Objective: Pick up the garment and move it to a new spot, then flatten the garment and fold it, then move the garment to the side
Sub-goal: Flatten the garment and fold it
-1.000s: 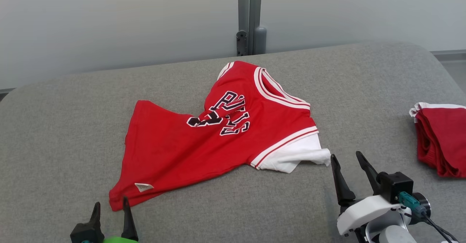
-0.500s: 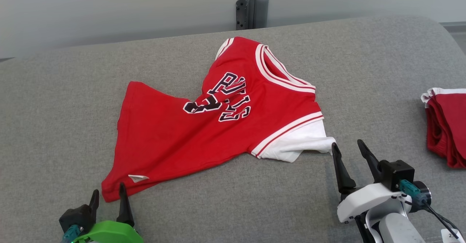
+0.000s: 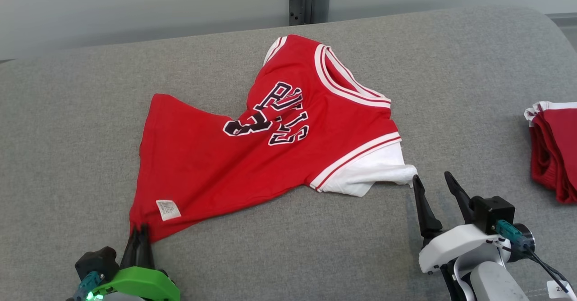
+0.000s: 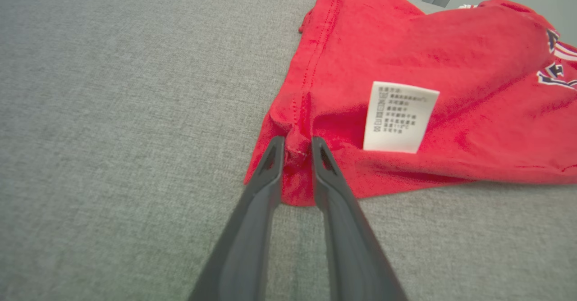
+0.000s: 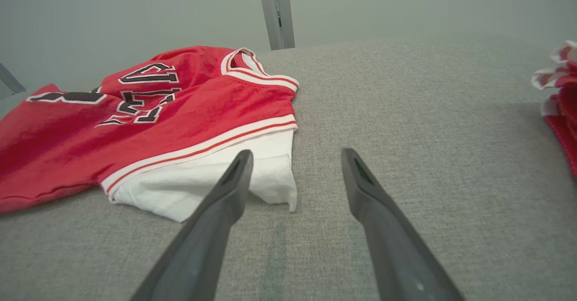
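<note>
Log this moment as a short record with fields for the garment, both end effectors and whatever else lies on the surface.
garment: red jersey, crumpled, unfolded, lettering up
surface: grey fabric surface
left end effector: shut on the jersey's near hem corner, beside the care label
right end effector: open, empty, by the white sleeve tip; contact unclear
other: folded red pile at the head view's right edge
stage: corner gripped; not yet flattened or folded

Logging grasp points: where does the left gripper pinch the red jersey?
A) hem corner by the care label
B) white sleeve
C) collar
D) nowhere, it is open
A: the left wrist view shows the left gripper closed on the hem corner of the red jersey, beside the white care label.
</note>
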You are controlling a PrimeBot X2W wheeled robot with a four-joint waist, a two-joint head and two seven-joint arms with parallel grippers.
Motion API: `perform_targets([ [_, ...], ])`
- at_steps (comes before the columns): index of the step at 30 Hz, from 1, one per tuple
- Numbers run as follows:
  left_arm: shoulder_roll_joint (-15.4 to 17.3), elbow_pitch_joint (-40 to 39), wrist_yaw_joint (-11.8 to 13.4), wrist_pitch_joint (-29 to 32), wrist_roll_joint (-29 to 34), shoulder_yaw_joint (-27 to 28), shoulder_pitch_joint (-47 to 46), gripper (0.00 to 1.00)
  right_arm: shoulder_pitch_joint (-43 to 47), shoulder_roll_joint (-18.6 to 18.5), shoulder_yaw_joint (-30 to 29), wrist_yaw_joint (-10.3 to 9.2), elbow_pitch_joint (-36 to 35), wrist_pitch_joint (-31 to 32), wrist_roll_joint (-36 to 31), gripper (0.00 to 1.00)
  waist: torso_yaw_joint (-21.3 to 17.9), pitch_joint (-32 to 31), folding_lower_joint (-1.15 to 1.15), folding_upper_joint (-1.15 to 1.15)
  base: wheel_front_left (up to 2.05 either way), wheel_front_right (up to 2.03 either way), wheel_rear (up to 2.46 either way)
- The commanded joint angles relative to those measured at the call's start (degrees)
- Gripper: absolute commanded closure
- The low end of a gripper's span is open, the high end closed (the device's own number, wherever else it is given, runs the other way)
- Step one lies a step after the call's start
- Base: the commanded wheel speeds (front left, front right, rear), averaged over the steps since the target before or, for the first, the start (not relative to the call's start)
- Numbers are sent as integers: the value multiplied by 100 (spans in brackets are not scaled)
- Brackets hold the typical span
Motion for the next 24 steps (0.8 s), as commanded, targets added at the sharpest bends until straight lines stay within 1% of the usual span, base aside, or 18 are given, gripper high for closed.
perform_targets([
  [1, 25, 7, -25, -1, -44, 6, -121, 100, -45, -11, -40, 0, 43, 0, -8, 0, 7, 42, 0, 0, 0, 0, 0],
  [5, 25, -14, -42, -1, -30, 33, -173, 100, -105, -10, -137, 0, 209, 0, -73, 0, 39, 130, 0, 0, 0, 0, 0],
  [11, 24, -73, -40, 0, 40, 3, -229, 100, -248, -11, -220, 0, 641, 0, -196, 0, 124, 251, 0, 0, 0, 0, 0],
  [17, 24, -153, -50, 0, 39, -99, -305, 100, -453, -11, -170, 0, 837, 0, -245, 0, 234, 396, 0, 0, 0, 0, 0],
  [18, 24, -160, -51, -1, 45, -111, -316, 100, -482, -10, -147, 0, 868, 0, -250, 2, 244, 413, 0, 0, 0, 0, 0],
  [19, 24, -168, -48, -1, 46, -123, -331, 100, -520, -10, -106, 0, 895, 0, -244, 22, 257, 436, 0, 0, 0, 0, 0],
  [21, 24, -179, -48, -1, 33, -151, -356, 100, -574, -12, -54, 0, 916, 0, -259, 100, 281, 465, 0, 0, 0, 0, 0],
  [24, 24, -227, -44, -1, 27, -172, -388, 100, -623, -13, 16, 0, 900, 0, -219, 100, 305, 478, 0, 0, 0, 0, 0],
])
